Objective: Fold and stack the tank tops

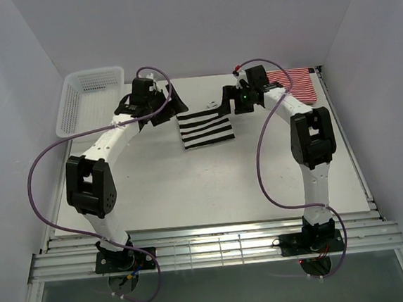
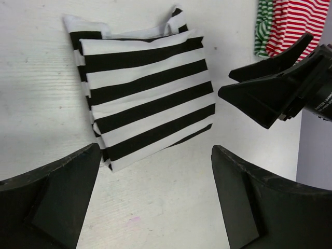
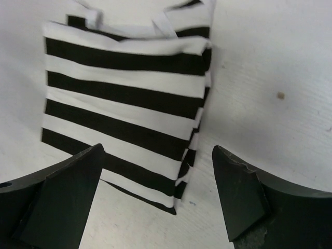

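While it lies folded on the table (image 1: 190,187), the black-and-white tank top (image 1: 206,128) is flanked by the left gripper (image 1: 175,105) and right gripper (image 1: 227,101), both spread wide, nothing held. The red-and-white top (image 1: 296,82) (green-and-white top (image 2: 263,26) beside it) is seen at the far right corner

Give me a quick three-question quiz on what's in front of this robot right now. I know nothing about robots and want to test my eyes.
1. True or false: the left gripper and the right gripper both stand open, holding nothing.
2. Where does the white mesh basket sit? A) at the far left corner of the table; B) in the middle, between the arms; C) at the near right corner.
3. Fill in: the folded tank top between the grippers has white and ___ stripes.
Key: 1 true; 2 A; 3 black.
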### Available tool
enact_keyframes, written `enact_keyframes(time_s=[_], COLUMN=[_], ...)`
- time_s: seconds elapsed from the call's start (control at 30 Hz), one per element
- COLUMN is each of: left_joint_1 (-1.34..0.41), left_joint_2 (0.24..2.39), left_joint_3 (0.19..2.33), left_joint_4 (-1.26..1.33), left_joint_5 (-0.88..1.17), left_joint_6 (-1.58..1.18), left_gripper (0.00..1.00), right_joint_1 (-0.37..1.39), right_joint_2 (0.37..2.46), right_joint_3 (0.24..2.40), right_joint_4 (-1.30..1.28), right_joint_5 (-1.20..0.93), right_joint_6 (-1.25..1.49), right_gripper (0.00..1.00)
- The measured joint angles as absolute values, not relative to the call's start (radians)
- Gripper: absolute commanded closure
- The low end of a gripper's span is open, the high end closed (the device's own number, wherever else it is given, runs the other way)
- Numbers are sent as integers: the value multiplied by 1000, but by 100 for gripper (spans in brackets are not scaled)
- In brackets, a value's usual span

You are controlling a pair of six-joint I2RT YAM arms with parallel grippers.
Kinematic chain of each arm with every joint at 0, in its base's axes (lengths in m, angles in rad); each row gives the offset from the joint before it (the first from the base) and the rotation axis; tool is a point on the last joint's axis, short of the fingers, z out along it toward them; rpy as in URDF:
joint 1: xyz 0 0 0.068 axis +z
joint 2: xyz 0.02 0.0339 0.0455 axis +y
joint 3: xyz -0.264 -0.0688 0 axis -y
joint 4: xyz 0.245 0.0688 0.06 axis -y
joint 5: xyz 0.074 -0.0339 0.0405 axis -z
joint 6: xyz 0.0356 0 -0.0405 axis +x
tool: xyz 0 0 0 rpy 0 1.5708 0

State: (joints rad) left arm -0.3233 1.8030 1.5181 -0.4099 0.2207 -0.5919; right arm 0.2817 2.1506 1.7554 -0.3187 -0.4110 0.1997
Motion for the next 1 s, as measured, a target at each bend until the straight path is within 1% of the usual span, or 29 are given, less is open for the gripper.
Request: enact_keyframes(time_s=[0.13, 0.23, 0.37, 0.47, 0.6, 0.67, 0.77, 0.8, 0.87, 1.0], left_joint_1=[-301, -286, -268, -262, -253, -250, -241, -237, -231, -223], left_joint_2=[1786, 1786, 1785, 1784, 1781, 1776, 1769, 1768, 1765, 1761], left_joint_3=[1452, 1407, 1374, 1358, 1345, 1336, 1327, 1324, 1318, 1315], left_joint_4=[-422, -443, -452, -452, -453, -452, -453, -451, -452, -452], left_joint_5=[190, 171, 158, 154, 150, 149, 147, 146, 144, 141], left_joint_6=[-596, -599, -603, -608, -611, -612, -616, -618, -619, -622], left_gripper=[2, 2, 2, 2, 2, 2, 2, 2, 2, 2], right_joint_1=[282, 283, 285, 293, 308, 318, 334, 340, 350, 366], right_joint_2=[2217, 2258, 2268, 2283, 2303, 2314, 2333, 2338, 2347, 2356], right_joint_3=[1768, 1779, 1808, 1815, 1837, 1848, 1868, 1872, 1880, 1883], right_joint_4=[-398, -437, -448, -449, -445, -443, -440, -437, -432, -416], right_joint_5=[-384, -376, -382, -385, -398, -405, -414, -413, -420, -421], right_joint_6=[182, 171, 165, 160, 160, 165, 174, 175, 180, 189], right_gripper=[9, 6, 0, 11, 21, 28, 36, 37, 42, 47])
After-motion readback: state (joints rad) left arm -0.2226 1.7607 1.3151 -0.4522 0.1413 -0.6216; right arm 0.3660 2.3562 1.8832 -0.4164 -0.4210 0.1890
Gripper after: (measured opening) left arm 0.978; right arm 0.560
